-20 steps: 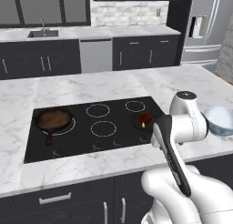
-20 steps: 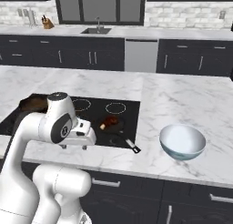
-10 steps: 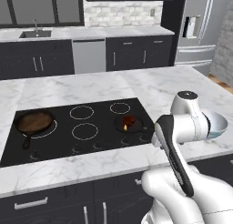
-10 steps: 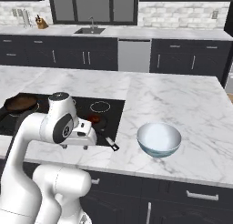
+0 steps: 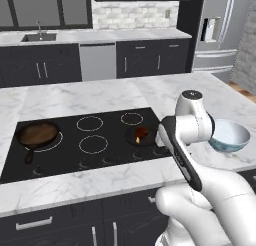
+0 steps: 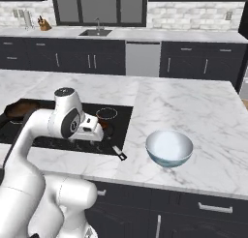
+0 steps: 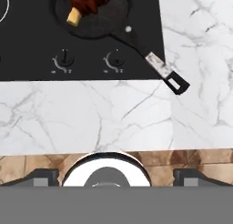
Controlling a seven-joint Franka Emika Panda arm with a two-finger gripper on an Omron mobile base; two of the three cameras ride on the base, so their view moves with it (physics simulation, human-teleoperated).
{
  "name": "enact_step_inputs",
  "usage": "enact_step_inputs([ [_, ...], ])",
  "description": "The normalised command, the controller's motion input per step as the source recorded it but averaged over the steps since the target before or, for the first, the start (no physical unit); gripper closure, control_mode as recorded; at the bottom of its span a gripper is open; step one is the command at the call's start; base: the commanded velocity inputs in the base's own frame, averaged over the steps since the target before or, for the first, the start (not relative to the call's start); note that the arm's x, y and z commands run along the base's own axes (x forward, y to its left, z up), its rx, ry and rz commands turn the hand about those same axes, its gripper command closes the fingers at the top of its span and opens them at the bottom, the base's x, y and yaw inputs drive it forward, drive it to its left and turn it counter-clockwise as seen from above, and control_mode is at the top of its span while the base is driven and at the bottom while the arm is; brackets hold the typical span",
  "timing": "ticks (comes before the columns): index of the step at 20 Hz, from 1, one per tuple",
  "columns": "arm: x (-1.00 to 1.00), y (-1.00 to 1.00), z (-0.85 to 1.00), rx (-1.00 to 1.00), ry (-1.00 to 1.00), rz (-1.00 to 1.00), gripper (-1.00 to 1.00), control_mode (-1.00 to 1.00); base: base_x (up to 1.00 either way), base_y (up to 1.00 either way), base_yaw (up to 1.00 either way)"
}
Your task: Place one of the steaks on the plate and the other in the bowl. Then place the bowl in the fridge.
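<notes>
While the arm hangs over the island's front edge, the gripper point(image 7: 116, 175) is spread wide with nothing between its tips. Going left to right in the left base view: one skillet point(image 5: 37, 134) at 9 o'clock on the cooktop point(image 5: 90, 140), a second skillet point(image 5: 141, 136) with a steak point(image 5: 142, 133) near center, then the bowl point(image 5: 228, 135) at 3 o'clock on the marble counter point(image 5: 75, 97). Fridge point(image 5: 217, 32) sits at 1 o'clock.

Pale bowl point(image 6: 169, 148) upright on marble; dark steak point(image 7: 90, 0) in black skillet point(image 7: 93, 12).
</notes>
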Motion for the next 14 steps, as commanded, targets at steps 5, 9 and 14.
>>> enact_step_inputs([
  [5, 0.87, 0.6, 0.03, 0.0, 0.02, -0.34, -1.0, -1.0, 0.0, 0.0, 0.0],
  [9, 1.0, 0.07, -0.02, 0.01, 0.03, -0.13, -1.0, -1.0, 0.0, 0.0, 0.0],
  [14, 1.0, 0.02, -0.01, 0.07, 0.06, 0.01, -1.0, -1.0, 0.0, 0.0, 0.0],
])
